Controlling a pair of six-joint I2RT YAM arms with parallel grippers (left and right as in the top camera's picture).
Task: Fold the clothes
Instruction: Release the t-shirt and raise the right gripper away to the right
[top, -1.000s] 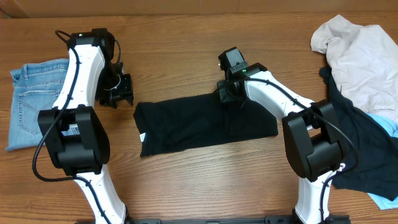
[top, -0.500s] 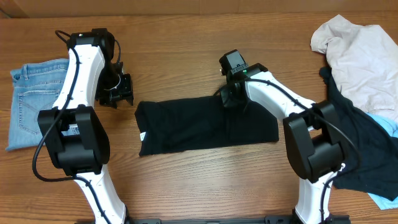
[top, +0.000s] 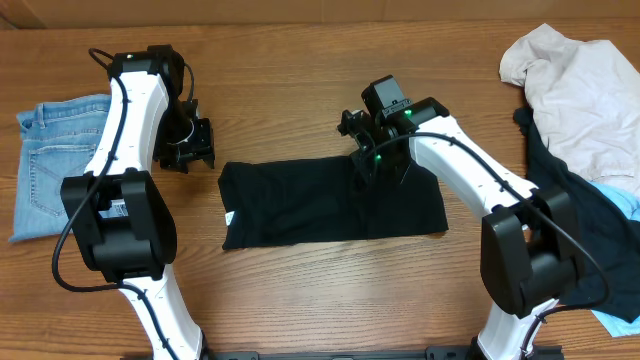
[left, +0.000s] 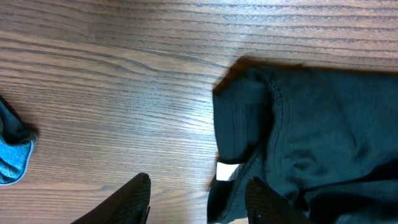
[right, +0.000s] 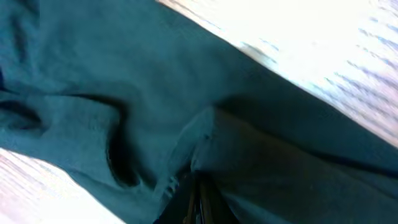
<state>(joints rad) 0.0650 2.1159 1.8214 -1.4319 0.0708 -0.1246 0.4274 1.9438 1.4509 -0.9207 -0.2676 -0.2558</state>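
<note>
Right gripper (top: 362, 162) has drawn back, pinching black shirt (top: 300, 205) top edge; left gripper (left: 198, 202) spread, idle. I judge mid-fold; next I carry edge across.

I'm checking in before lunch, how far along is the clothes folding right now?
Done: the jeans lie folded at left. In hand: the black garment is a folded strip at center; the right gripper pinches its top edge, the left gripper hangs open by its left end. Left: the beige garment, dark garment and light blue piece are heaped at right.
</note>
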